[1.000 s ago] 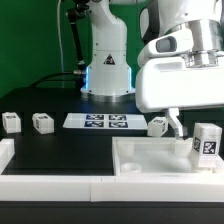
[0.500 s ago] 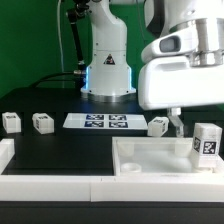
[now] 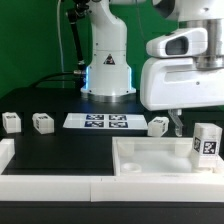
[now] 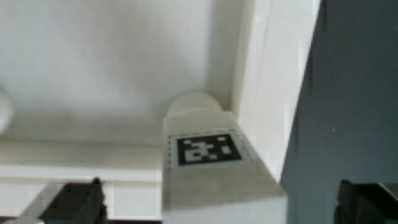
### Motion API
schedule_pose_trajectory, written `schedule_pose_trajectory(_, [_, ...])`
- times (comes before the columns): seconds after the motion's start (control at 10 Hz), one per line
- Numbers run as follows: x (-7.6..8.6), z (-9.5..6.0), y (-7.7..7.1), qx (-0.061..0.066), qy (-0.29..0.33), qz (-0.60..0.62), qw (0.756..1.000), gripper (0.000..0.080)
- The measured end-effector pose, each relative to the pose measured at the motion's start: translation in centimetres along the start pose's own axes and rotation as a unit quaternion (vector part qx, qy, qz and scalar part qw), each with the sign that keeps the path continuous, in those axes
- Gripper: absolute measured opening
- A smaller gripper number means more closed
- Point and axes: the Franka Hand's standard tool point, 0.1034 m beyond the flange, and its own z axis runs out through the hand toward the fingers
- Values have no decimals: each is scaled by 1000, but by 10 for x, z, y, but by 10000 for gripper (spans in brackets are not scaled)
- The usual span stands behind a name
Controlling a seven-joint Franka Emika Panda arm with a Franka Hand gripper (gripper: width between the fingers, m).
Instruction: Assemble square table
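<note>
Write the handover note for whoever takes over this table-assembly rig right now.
Gripper: open, holding nothing, hanging over the slab close to the corner leg.
Slab: lies hollow face up at the front of the black worktop.
Corner leg: stands upright in the slab's corner at the exterior view's right. Whether it is fully seated cannot be told.
Loose legs: far-left leg and second leg at the exterior view's left; third leg behind the slab, beside the marker board.
Done: one leg placed.
Left: fit the three loose legs.
</note>
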Motion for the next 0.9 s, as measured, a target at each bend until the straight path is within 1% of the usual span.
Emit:
schedule_pose_trajectory(0.1, [-2,4,3,0,-31,2,1000,648])
schedule_pose_trajectory(0.2, [3,5,4,0,-19,3,1000,648])
schedule_pose_trajectory(0.4, [2,5,3,0,-19,7,1000,648])
schedule_pose_trajectory(0.6, [2,5,3,0,-19,13,1000,391])
schedule_pose_trajectory(0.7, [2,5,3,0,-19,43,999,391])
schedule_pose_trajectory(0.8, [2,5,3,-1,-19,85,996,288])
schedule_pose_trajectory(0.9, [2,5,3,-1,-19,112,994,288])
